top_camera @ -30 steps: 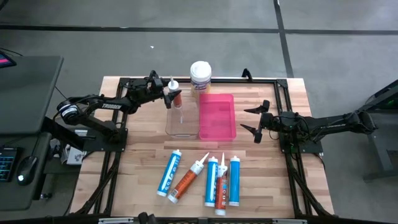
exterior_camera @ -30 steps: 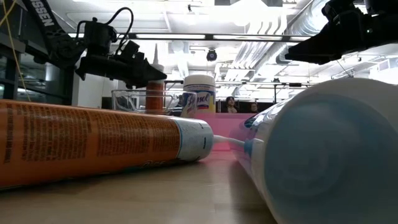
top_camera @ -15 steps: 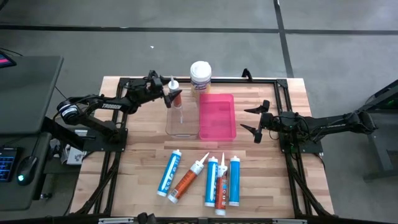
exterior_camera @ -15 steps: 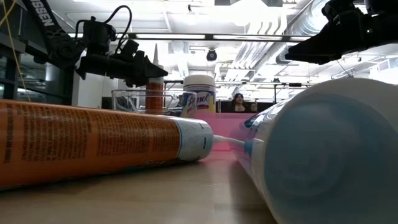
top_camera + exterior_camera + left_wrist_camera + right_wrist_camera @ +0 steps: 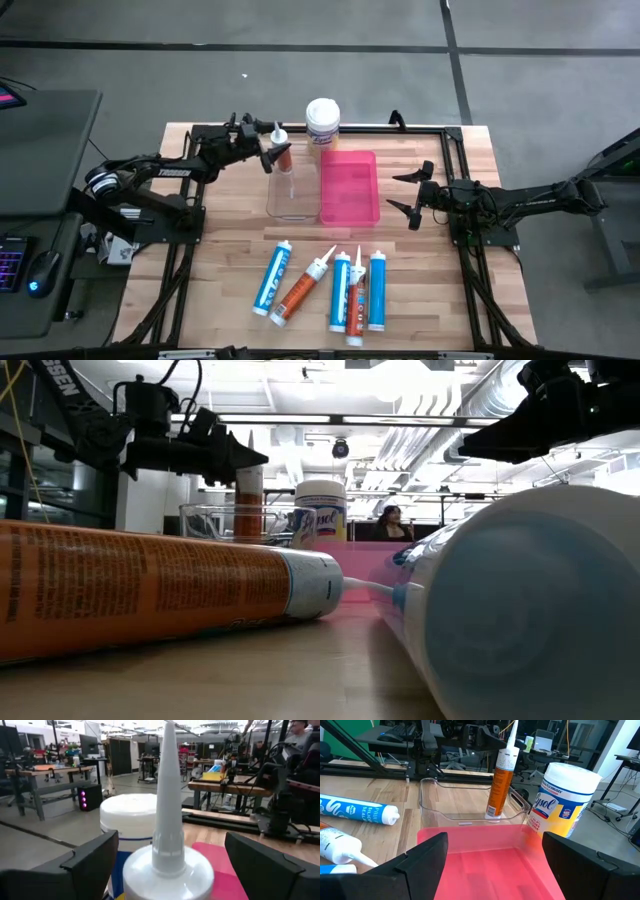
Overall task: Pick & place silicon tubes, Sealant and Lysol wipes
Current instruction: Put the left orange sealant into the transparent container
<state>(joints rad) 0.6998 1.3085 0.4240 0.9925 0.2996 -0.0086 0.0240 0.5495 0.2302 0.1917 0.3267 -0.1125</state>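
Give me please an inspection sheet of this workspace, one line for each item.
Surface: light wooden table, no spills seen.
Job's things: white-lidded yellowish Lysol wipes canister upright behind pink plastic tray; orange sealant cartridge upright in clear plastic bin; five cartridges lying at the front.
Clutter: nothing seen.
Tools: left tool open, either side of the orange cartridge's top; right tool open beside the pink tray, empty.
Cables: black cable looped over left arm.
Surroundings: person seated far behind the table.

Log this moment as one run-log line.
left pincer: open, level with upright orange cartridge in clear bin | right pincer: open, beside pink tray | Lysol wipes: behind tray
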